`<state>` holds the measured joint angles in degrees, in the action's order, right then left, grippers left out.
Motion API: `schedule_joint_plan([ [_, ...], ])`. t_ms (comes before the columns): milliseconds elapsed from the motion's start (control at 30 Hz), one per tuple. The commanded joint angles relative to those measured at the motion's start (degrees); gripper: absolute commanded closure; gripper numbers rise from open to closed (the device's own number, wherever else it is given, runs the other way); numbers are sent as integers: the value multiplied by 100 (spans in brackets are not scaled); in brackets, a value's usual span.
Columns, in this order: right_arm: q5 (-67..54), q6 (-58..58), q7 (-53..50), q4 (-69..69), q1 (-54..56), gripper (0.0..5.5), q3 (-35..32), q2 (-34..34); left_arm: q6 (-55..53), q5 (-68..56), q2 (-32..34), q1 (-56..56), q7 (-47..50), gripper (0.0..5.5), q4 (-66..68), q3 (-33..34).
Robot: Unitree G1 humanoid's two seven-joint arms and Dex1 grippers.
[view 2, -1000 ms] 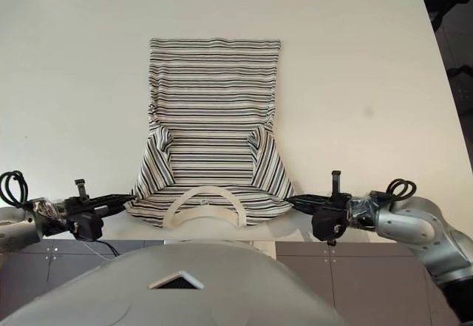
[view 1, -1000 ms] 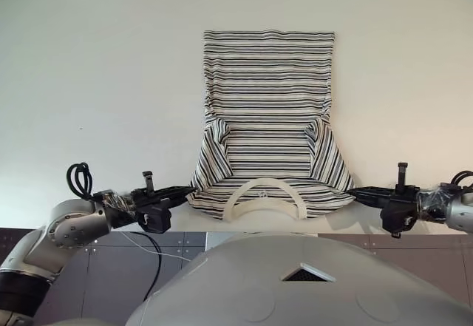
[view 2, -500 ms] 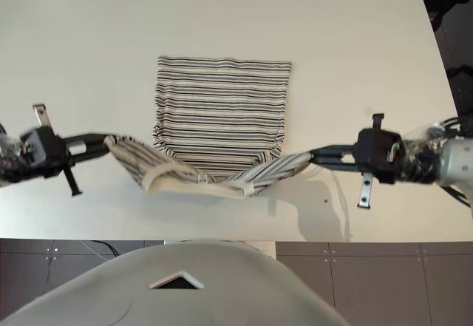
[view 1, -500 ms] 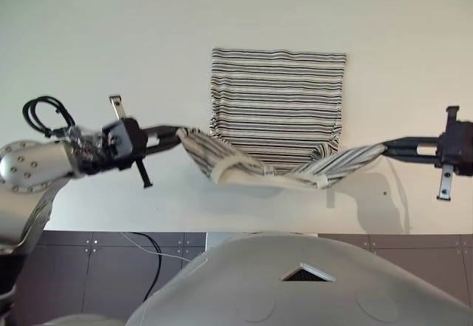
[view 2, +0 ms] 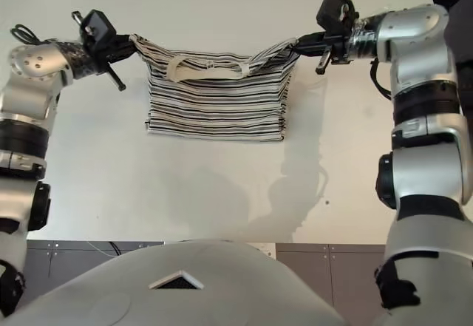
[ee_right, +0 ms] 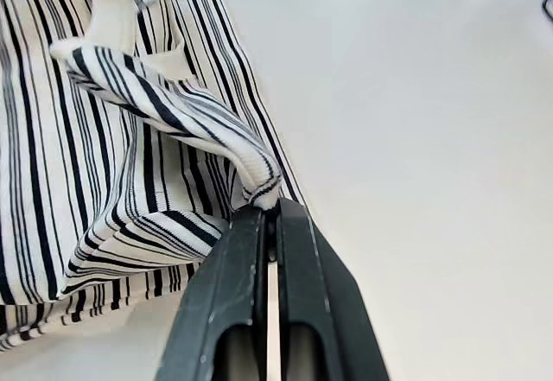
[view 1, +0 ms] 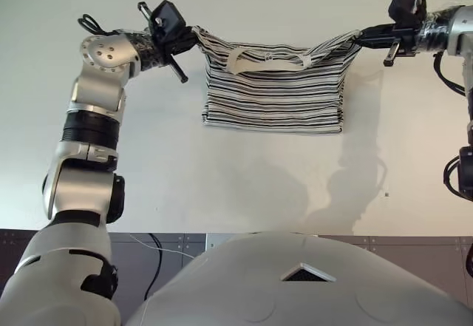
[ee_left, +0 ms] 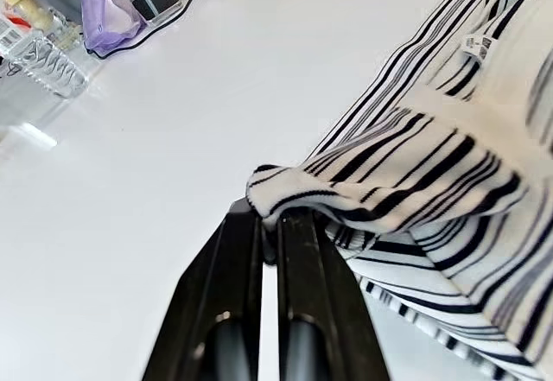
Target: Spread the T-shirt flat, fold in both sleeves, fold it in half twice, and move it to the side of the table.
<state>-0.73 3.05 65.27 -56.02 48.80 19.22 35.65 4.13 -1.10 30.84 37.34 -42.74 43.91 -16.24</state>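
Shut tight, the left jaws grip one shoulder of the T-shirt (view 1: 273,97), and the right jaws grip the other. Both arms stretch forward, forearms angled inward. The half-folded shirt lies on the far half of the table (view 1: 222,185), its long axis parallel to the near edge, with the collar edge lifted taut.

The T-shirt (view 1: 273,93) lies on the table (view 1: 222,185), toward the far side. The left pincer (view 1: 194,36) grips its left corner and the right pincer (view 1: 360,39) its right corner. The gripped edge spans between both pincers, above the layers resting on the table.
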Motion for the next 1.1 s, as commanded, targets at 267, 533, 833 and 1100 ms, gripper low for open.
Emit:
schedule_joint_plan([
  [267, -105, -398, -2378, -1488, 145, 357, -1392, -682, 449, -70, -509, 1185, 1864, 412, 2730, 1390],
  [533, -806, -72, -1185, 1004, -857, 307, -1623, -1093, 1249, 636, -380, -1212, 875, 412, -1278, 317],
  [833, -1152, -696, 1110, 3019, -1806, 307, -953, -512, 686, 1794, -230, -3262, 821, 412, -4365, -586],
  [1100, -400, -353, 313, 907, -1032, 307, -622, -1332, 858, 2621, -133, -3038, 917, 412, -2987, -1117],
])
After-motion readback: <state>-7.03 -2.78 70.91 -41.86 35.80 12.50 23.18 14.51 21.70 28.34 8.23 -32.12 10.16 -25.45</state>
